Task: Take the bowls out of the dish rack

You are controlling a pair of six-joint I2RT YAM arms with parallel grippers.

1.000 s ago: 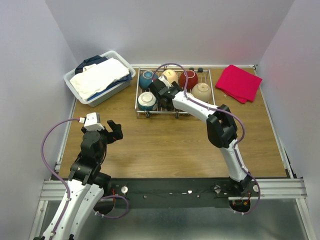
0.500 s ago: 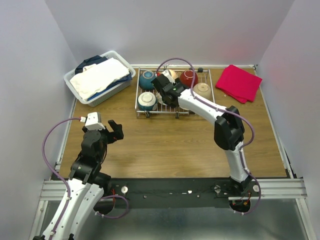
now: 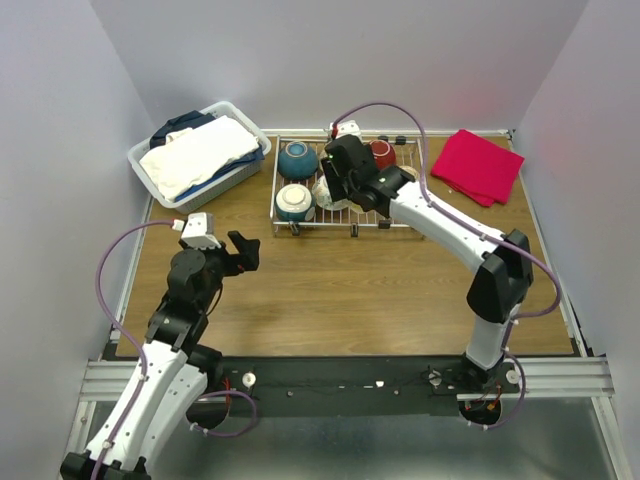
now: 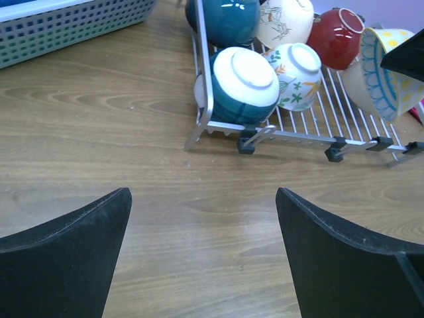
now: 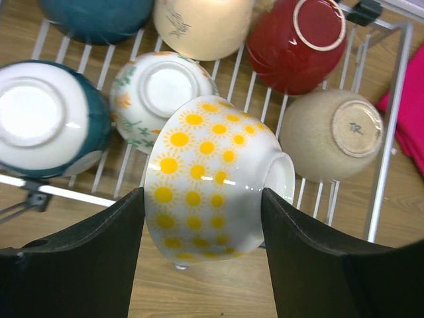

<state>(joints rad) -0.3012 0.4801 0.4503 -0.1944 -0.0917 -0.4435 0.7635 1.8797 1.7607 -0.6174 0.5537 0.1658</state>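
Note:
The silver wire dish rack [image 3: 330,227] stands at the back middle of the table. My right gripper [image 5: 202,225] is shut on a white bowl with yellow suns [image 5: 205,179], tilted on its side just above the rack's front part. In the rack lie a white-bottomed teal bowl [image 5: 46,126], a floral bowl [image 5: 159,93], a teal bowl [image 5: 96,16], a cream bowl [image 5: 202,23], a dark red bowl [image 5: 298,43] and a beige bowl [image 5: 331,136], all upside down or tilted. My left gripper [image 4: 202,218] is open and empty over the bare table in front of the rack [image 4: 202,79].
A white laundry basket [image 3: 200,155] full of cloths stands at the back left. A red cloth [image 3: 478,165] lies at the back right, beside the rack. White walls close in the table on three sides.
My right gripper has moved up and a little farther back over the rack, the arm stretching out. My left gripper has moved a little to the right, toward the rack.

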